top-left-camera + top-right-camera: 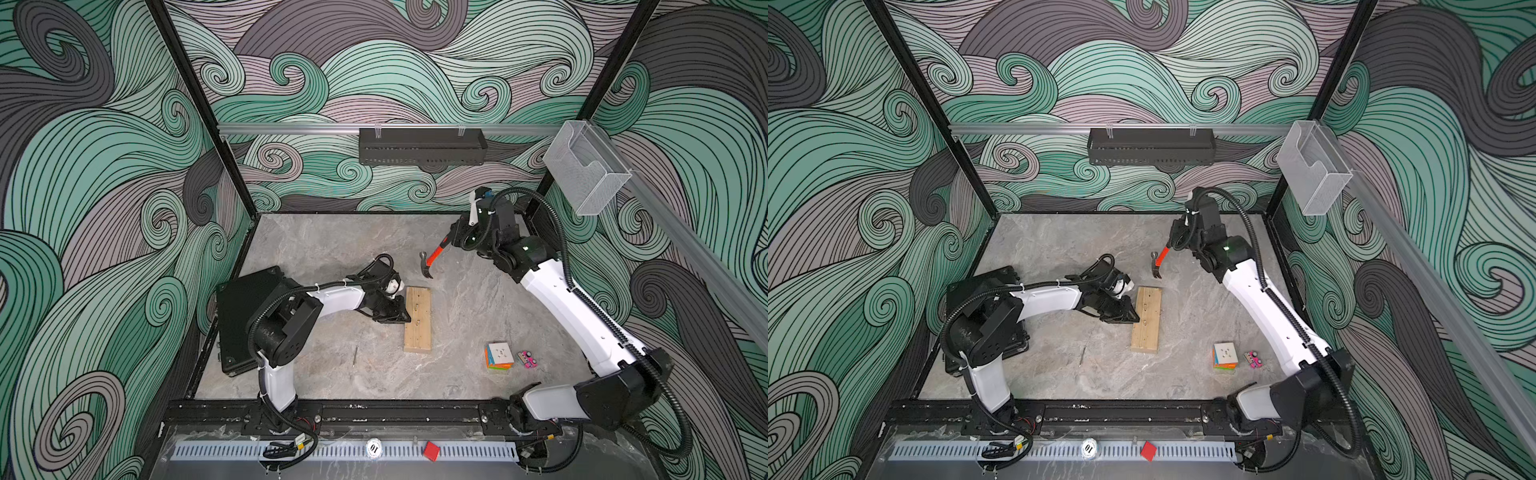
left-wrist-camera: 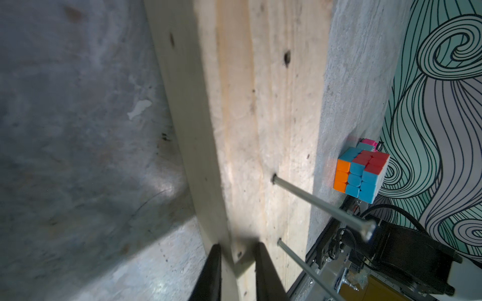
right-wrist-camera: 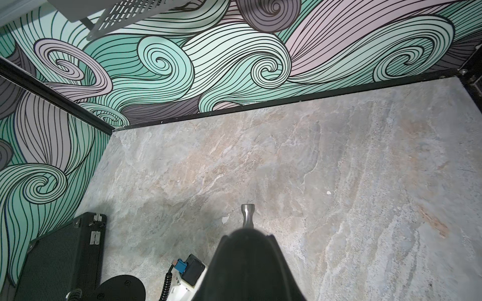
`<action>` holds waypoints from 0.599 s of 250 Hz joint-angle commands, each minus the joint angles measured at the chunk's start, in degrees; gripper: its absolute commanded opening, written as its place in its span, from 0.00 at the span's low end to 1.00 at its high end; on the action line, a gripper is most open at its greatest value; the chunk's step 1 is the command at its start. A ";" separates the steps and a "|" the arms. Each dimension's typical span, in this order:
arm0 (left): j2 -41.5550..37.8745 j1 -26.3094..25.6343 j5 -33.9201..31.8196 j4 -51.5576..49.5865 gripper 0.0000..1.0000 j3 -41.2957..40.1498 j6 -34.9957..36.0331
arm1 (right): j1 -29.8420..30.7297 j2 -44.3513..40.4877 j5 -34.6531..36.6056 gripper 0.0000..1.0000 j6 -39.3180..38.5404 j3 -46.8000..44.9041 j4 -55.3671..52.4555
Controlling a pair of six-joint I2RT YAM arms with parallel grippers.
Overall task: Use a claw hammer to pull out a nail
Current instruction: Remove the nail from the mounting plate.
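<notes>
Walls of teal and grey swirls close you in on three sides, and below them lies the grey marbled tabletop [image 1: 332,249]. A black case [image 1: 245,316] sits at the table's 9 o'clock edge. Near the middle the wooden block [image 1: 419,320] lies flat, its long side running 12 to 6.

Your left gripper [image 1: 401,318] is at the block's 9 o'clock edge. In the left wrist view its two dark fingers [image 2: 263,271] straddle that edge of the wood — whether they actually pinch it, you cannot tell.

Your right gripper [image 1: 455,239] is clenched on the handle end of the claw hammer [image 1: 433,259]. The hammer is at about 12 o'clock from the block and apart from it, with the orange shaft slanting down to the steel head [image 3: 247,215]. In the right wrist view only that head shows past the gripper.

At the block's 4 o'clock stands a colourful puzzle cube [image 1: 499,356], with a small pink toy [image 1: 527,359] just beside it at its 3 o'clock. Two nails [image 2: 318,200] stand up out of the block's top face — and a loose nail [image 1: 355,356] lies on the table at the block's 8 o'clock.
</notes>
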 commanded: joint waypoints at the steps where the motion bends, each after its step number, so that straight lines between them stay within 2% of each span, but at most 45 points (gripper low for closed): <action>1: 2.76 -0.35 -3.34 -3.51 0.18 0.71 0.23 | 2.20 -0.71 2.85 0.06 0.95 -0.93 12.36; 80: 2.77 -0.41 -3.51 -3.71 0.18 0.89 -0.20 | 6.19 -0.56 7.46 0.06 -1.54 -8.07 22.77; 150: 3.30 -0.50 -3.51 -4.06 0.18 1.76 -0.63 | 8.68 0.62 8.10 0.05 -1.95 -13.02 28.47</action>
